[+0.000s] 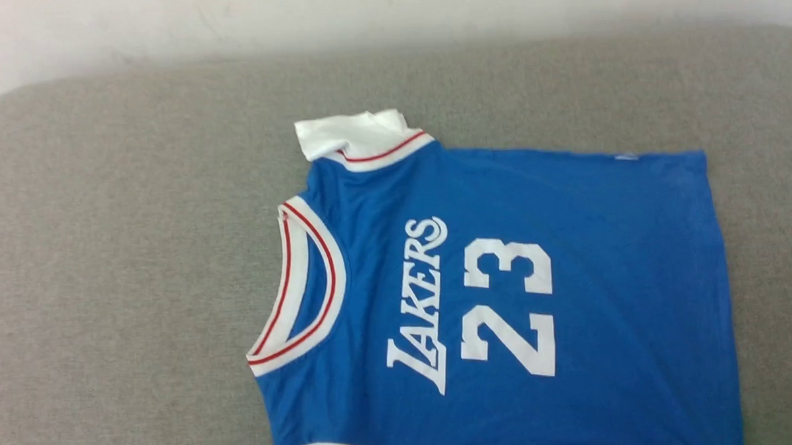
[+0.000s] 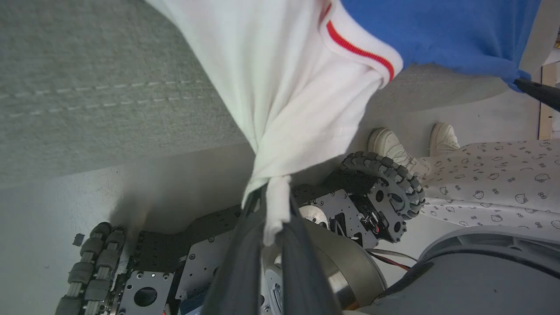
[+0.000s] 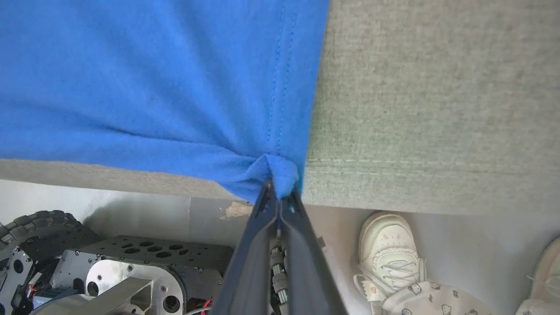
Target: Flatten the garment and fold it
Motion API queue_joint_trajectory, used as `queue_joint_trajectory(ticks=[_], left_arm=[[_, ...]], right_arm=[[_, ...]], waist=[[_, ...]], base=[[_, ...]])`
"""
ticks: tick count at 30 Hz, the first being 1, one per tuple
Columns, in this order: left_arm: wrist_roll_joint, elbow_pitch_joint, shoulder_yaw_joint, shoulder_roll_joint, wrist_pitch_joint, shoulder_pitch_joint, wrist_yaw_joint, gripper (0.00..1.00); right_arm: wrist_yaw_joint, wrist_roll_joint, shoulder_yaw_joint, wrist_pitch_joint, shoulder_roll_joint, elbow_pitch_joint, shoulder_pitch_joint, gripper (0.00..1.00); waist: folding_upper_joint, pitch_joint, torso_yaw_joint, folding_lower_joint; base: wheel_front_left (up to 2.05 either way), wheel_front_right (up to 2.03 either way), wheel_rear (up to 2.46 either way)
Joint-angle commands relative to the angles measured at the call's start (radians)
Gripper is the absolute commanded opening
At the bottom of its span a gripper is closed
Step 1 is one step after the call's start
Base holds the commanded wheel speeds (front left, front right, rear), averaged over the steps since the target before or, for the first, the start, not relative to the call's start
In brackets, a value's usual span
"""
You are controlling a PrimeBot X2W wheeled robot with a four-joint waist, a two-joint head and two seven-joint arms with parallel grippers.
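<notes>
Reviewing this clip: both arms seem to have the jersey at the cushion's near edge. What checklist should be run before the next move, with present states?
1. The left end effector is shut on the white sleeve: ok.
2. The right end effector is shut on the blue hem corner: ok.
3. The garment lies flat on the grey cushion: not ok, the far sleeve is crumpled.
4. The print faces up: ok.
5. Nobody stands near the robot base: not ok, a person's shoes are close by.
6. Cloth tension is even between the grips: cannot tell.
</notes>
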Motion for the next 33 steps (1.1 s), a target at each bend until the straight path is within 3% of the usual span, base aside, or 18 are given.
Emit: queue_joint_trajectory(ticks=[1,10,18,24,33], left_arm=[[-0.011,-0.008,0.001,0.011,-0.006,0.019,0.009,0.00],[0.126,-0.077,0.063,0.066,-0.119,-0.065,0.051,0.00],[0.295,-0.166,0.105,0.129,-0.085,-0.256,0.088,0.00],[0.365,-0.163,0.125,0.131,0.013,-0.424,0.054,0.00],[0.377,-0.016,0.166,0.040,0.007,-0.582,-0.047,0.00]], right_arm=[[-0.001,0.005,-0.011,0.008,0.010,-0.008,0.015,0.00],[-0.001,-0.030,-0.081,-0.066,0.035,-0.107,-0.032,0.00],[-0.001,-0.062,-0.118,-0.086,0.047,-0.220,-0.133,0.00],[-0.001,-0.075,-0.099,-0.076,0.012,-0.231,-0.255,0.00],[-0.001,-0.065,-0.007,-0.066,-0.049,-0.107,-0.450,0.00]], waist=[[-0.0002,-0.025,0.014,0.0002],[-0.0002,-0.032,0.014,0.0002],[-0.0002,0.009,-0.002,0.0002],[-0.0002,0.069,-0.022,0.0002],[-0.0002,0.149,-0.042,0.0002]], base=[[0.00,0.00,0.00],[0.00,0.00,0.00],[0.00,0.00,0.00],[0.00,0.00,0.00],[0.00,0.00,0.00]])
